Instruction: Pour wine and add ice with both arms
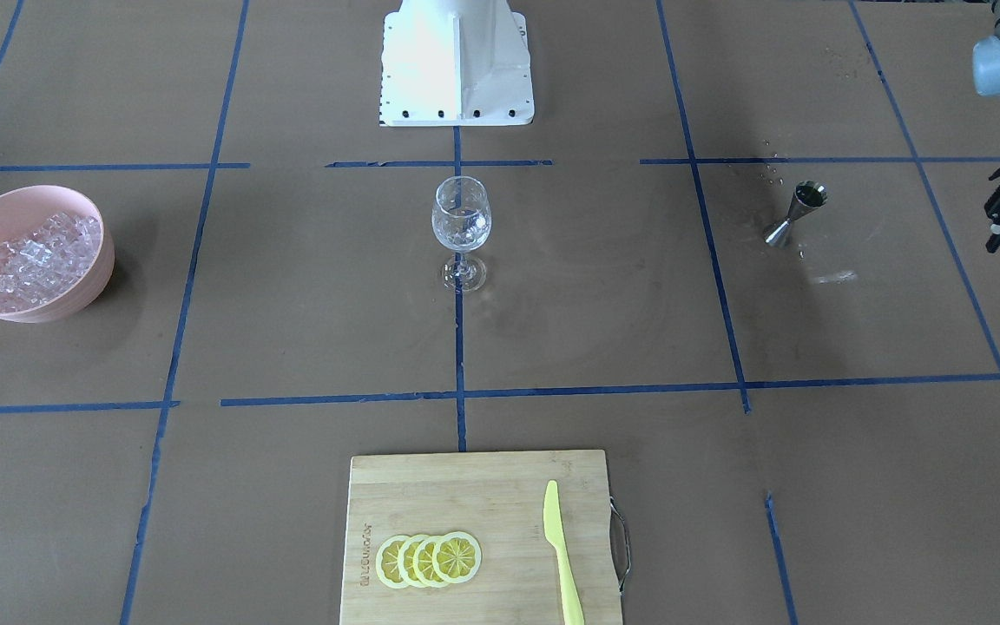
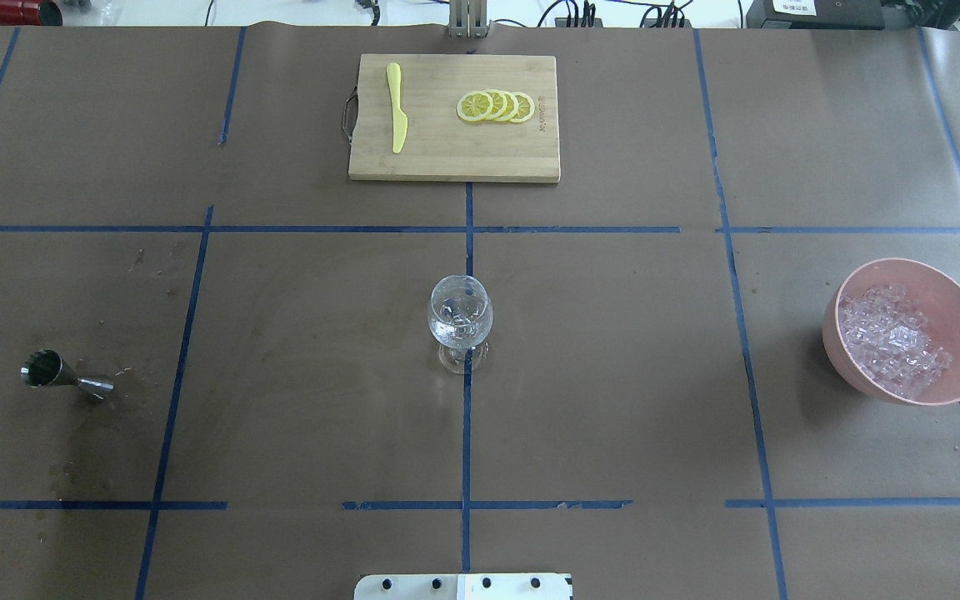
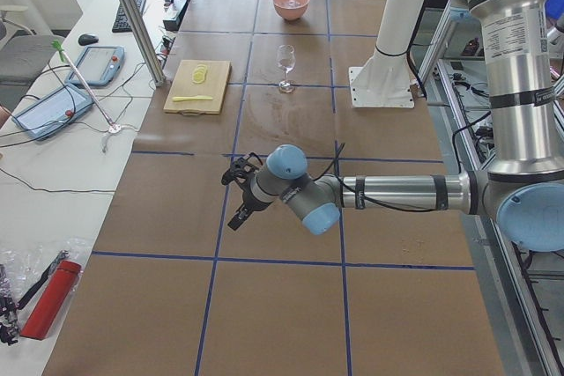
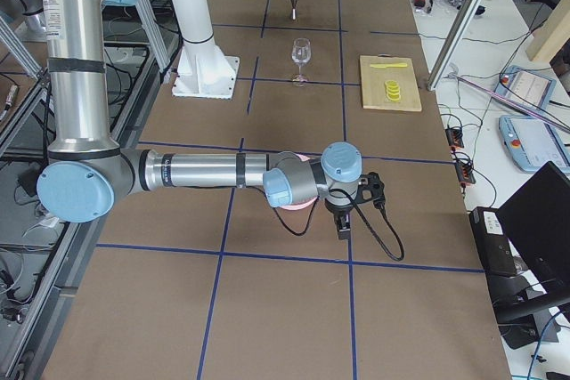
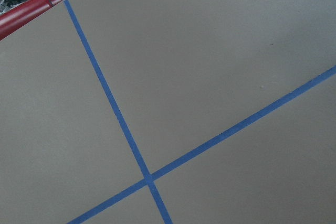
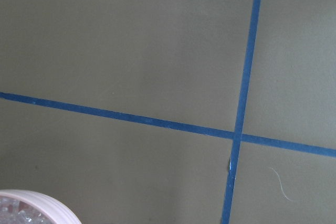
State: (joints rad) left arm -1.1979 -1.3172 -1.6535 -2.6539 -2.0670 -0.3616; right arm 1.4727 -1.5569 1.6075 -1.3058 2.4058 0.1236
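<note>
Ice, small clear glassy cubes (image 2: 892, 342), lies in the pink round bowl (image 2: 959, 317) at the bench's (image 2: 613, 400) right end. Some seems to sit in the clear stemmed glass (image 2: 461, 321) at centre, but I'd judge the job not yet done, any top-up needing the right gripper (image 4: 346, 218) at the bowl. Overhead misses both arms; side views show it and the left gripper (image 3: 240, 195), their fingers spread wide.

The near grey tubular left arm (image 3: 397, 191) reaches across the brown paper-covered bench (image 3: 291, 323), its black hand (image 3: 240, 204) hovering above blue tape lines (image 3: 264, 261) (jaws wide open); far beyond stand a clear stemmed glass (image 3: 285, 63) and a pink bowl (image 3: 291, 3)
</note>
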